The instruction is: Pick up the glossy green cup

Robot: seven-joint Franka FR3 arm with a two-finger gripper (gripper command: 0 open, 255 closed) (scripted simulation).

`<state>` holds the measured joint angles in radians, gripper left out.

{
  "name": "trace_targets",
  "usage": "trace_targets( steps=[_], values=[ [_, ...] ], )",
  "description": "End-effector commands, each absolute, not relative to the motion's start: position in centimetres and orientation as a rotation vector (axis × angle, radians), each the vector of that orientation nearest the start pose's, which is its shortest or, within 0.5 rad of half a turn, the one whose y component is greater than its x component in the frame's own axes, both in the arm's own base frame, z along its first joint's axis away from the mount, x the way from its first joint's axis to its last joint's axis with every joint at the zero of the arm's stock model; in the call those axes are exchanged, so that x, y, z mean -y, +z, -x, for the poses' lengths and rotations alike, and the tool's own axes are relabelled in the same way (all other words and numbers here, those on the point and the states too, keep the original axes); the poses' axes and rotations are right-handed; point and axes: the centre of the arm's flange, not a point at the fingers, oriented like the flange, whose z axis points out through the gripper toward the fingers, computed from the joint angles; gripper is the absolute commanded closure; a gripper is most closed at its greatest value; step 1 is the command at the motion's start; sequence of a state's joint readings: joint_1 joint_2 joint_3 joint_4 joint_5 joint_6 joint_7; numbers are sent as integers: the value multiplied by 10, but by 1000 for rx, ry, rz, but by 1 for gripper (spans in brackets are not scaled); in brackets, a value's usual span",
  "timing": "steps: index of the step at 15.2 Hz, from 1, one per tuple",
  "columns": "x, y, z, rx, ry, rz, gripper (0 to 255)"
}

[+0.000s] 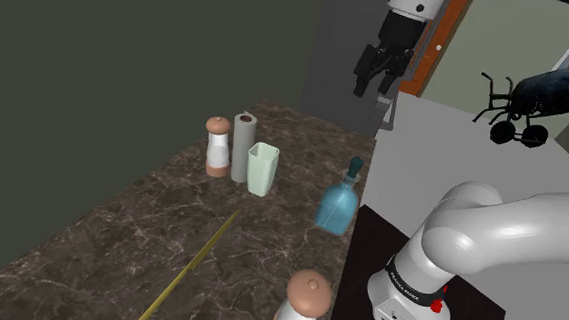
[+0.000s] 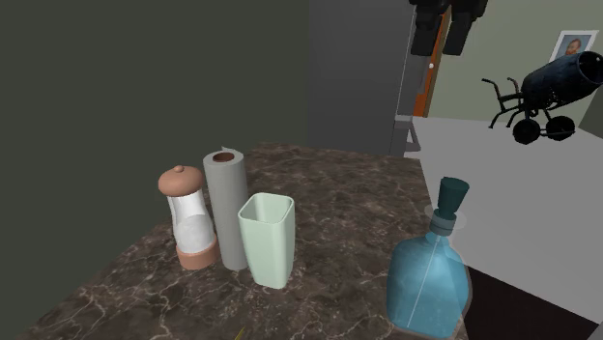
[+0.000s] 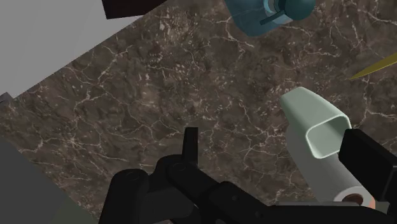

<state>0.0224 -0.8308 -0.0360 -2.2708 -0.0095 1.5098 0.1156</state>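
Note:
The cup is pale green with a rounded-square mouth. It stands upright on the dark marble counter, just in front of a grey roll. In the second exterior view the cup is left of the middle. My black gripper hangs high above the counter's far end, well above the cup and apart from it. Its fingers stand apart with nothing between them. In the wrist view the cup lies close to one fingertip, while the gripper looks down on bare marble.
A grey roll and a brown-topped grinder stand right behind the cup. A blue glass bottle is near the counter's edge, a second grinder and a thin yellow stick nearer. A black wheeled cannon sits on the white unit.

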Motion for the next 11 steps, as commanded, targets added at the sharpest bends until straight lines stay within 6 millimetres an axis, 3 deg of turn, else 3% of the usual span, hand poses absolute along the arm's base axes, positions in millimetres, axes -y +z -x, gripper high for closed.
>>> trace_targets(
  steps=[1,11],
  values=[
    [10,638,-288,-186,-106,3113,0],
    [-57,547,-359,-269,-93,3119,0]
  ],
)
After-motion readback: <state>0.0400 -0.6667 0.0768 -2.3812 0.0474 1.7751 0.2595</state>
